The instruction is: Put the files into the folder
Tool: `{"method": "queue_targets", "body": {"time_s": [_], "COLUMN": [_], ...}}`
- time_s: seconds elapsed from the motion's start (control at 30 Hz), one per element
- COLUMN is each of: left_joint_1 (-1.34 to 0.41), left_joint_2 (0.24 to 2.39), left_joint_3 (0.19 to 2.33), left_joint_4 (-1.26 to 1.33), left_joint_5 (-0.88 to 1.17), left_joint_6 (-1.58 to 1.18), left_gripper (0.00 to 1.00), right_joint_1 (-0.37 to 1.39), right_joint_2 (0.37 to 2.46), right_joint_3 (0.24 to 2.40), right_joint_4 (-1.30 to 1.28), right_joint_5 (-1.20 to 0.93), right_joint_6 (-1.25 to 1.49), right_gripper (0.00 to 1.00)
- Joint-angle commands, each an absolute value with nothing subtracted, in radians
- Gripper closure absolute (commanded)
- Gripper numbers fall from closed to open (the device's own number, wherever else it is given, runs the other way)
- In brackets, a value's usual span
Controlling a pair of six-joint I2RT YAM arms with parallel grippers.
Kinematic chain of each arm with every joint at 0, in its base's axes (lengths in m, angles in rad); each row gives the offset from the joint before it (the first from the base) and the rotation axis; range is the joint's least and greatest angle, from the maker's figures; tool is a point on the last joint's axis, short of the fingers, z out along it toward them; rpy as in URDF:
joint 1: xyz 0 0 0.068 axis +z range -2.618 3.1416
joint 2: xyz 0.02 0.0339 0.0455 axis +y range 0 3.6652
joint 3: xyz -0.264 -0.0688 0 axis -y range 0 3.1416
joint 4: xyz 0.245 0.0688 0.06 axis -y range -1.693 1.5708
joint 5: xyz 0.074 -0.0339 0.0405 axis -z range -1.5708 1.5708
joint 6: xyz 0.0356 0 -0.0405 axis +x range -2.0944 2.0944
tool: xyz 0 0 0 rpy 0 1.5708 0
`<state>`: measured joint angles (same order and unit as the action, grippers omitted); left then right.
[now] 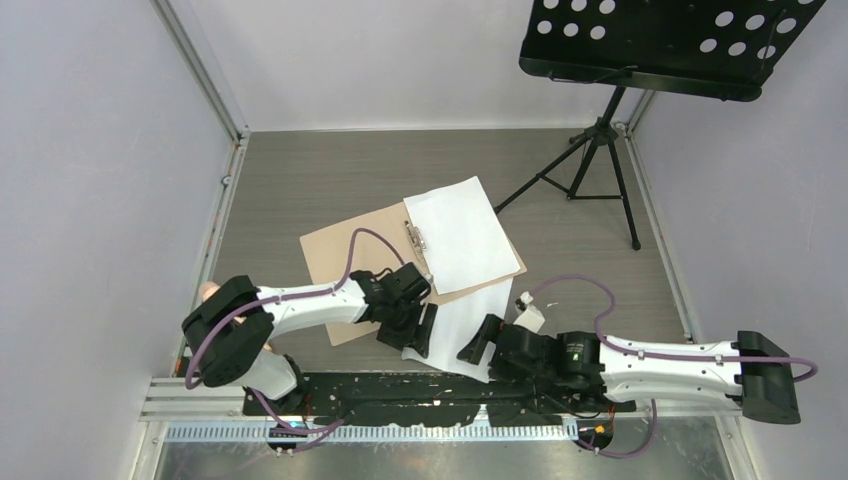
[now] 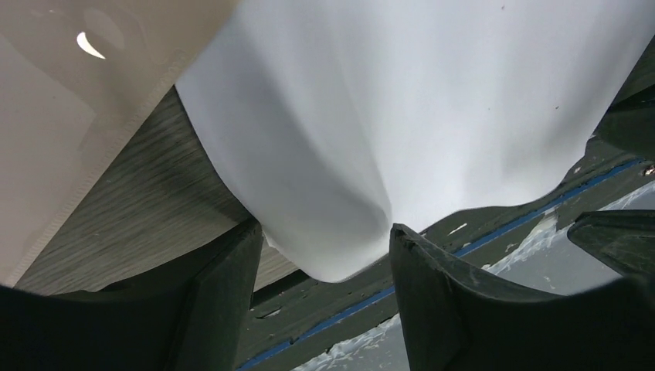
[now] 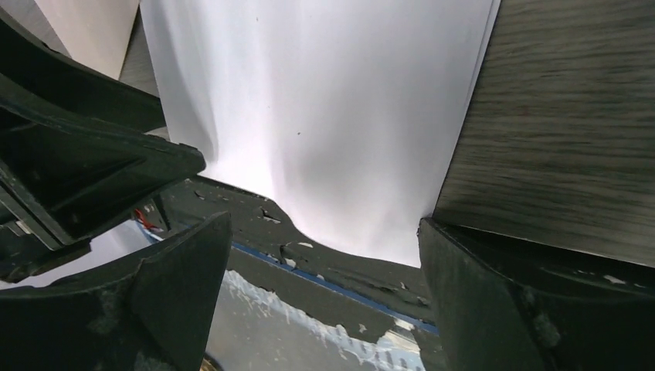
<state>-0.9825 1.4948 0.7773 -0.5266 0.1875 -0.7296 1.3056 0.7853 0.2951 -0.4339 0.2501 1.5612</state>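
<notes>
White floppy paper file [image 1: 462, 318] is found between the left fingers [image 2: 216, 309] and right fingers [image 3: 502, 309], both spread open, nothing gripped. Pinching its overhanging edge is judged next, then carriage onto the tan card folder [image 1: 328, 256].

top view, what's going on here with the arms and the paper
The robot is filing paper. One sheet already lies on the open folder. A second sheet hangs over the near edge of the table. The left gripper and right gripper both stand open around that hanging edge, neither closed on it yet.
</notes>
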Motion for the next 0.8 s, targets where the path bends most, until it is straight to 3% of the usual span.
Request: {"method": "queue_targets", "body": {"time_s": [0.0, 0.37, 0.53, 0.7, 0.77], "left_joint_1": [-1.012, -1.019, -1.020, -1.020, -1.016], "left_joint_2": [1.570, 1.499, 1.421, 1.336, 1.291], "left_joint_3": [0.717, 0.720, 0.745, 0.786, 0.796], "left_joint_4": [-0.466, -0.467, -0.516, -0.574, -0.596], "left_joint_5": [0.170, 0.211, 0.207, 0.249, 0.270], "left_joint_6": [-0.756, -0.808, -0.833, -0.837, -0.844], "left_gripper": [0.37, 0.54, 0.70, 1.00, 1.00], "right_joint_1": [1.322, 1.322, 1.322, 1.309, 1.288], "right_joint_2": [0.800, 0.627, 0.578, 0.560, 0.558], "right_joint_3": [0.235, 0.131, 0.176, 0.191, 0.216], "right_joint_4": [-0.395, -0.277, -0.414, -0.509, -0.596], "right_joint_5": [0.299, 0.414, 0.456, 0.461, 0.461], "right_joint_6": [1.650, 1.651, 1.641, 1.664, 1.650], "right_gripper": [0.02, 0.02, 0.02, 0.01, 0.01]}}
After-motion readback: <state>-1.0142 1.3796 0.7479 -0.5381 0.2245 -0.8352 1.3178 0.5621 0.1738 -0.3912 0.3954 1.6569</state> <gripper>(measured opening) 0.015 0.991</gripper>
